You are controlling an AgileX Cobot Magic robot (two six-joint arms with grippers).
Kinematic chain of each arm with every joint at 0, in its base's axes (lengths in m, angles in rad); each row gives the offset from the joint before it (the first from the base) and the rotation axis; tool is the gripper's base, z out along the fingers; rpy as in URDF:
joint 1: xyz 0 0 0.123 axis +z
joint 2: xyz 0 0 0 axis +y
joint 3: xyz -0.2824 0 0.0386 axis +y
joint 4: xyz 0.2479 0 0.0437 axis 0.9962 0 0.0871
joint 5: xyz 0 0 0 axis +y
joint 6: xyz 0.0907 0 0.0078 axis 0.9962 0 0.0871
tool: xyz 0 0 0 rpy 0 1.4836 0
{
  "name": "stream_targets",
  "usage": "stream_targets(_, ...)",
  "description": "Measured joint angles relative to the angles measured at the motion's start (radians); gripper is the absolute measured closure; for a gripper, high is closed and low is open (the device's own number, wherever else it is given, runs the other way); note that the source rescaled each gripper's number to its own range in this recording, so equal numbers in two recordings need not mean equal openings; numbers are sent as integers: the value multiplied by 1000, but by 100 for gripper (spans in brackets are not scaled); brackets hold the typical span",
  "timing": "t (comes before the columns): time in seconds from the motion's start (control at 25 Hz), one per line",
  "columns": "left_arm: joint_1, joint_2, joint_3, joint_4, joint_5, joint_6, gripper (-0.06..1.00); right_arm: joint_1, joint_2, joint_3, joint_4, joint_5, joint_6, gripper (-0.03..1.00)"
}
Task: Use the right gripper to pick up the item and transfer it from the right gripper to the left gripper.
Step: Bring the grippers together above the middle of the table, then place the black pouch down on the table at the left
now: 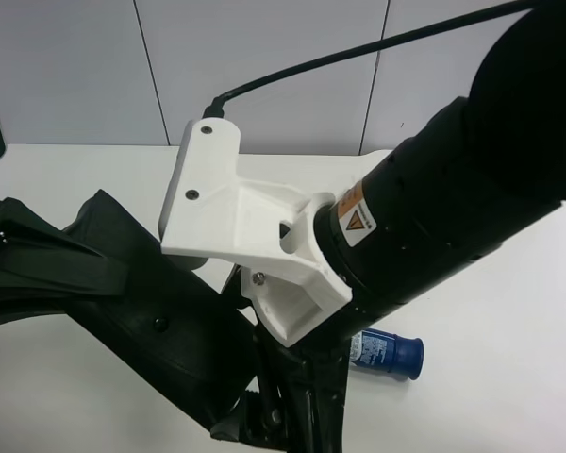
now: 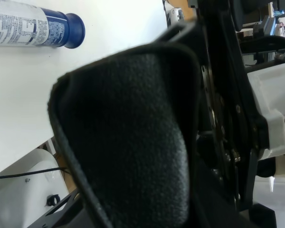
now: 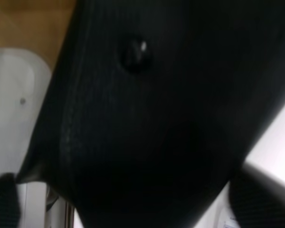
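Black item [image 1: 174, 326] was off table [image 1: 509, 377], slanted in air, snap stud [image 1: 158, 324] facing exterior high camera. At its 5 o'clock end, right gripper [image 1: 278, 411]. Right wrist view showed fingers [image 3: 261, 202] on either flank of item, letting go of it. At item's 10 o'clock end, left gripper [image 1: 38, 269] overlapped it. Could not tell whether its fingers were spread or closed. White bottle [image 1: 387, 351] lay on table at 3 o'clock from item, blue cap toward 3 o'clock.

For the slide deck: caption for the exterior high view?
Mid-handover: left gripper holds the glasses case as the right gripper lets go; blue-capped bottle lies on the table.
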Motion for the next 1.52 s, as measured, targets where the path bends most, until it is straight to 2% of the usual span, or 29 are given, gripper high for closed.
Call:
stream_targets(0.12,0,0,0,0,0,0,93,0,-2,0,-24,9,10,-1)
stream_targets(0.24,0,0,0,0,0,0,93,0,-25,0,-86,60,64,-2)
stream_targets(0.56,0,0,0,0,0,0,93,0,-232,1,-308,256,354,-3)
stream_targets(0.8,0,0,0,0,0,-1,94,0,-453,1,-329,459,525,-3)
stream_targets(0.92,0,0,0,0,0,-1,94,0,-580,1,-331,530,582,-3)
stream_targets(1.2,0,0,0,0,0,-1,94,0,-912,13,-375,547,677,-3)
stream_targets(1.52,0,0,0,0,-1,-1,94,0,-1238,233,-471,538,765,-3)
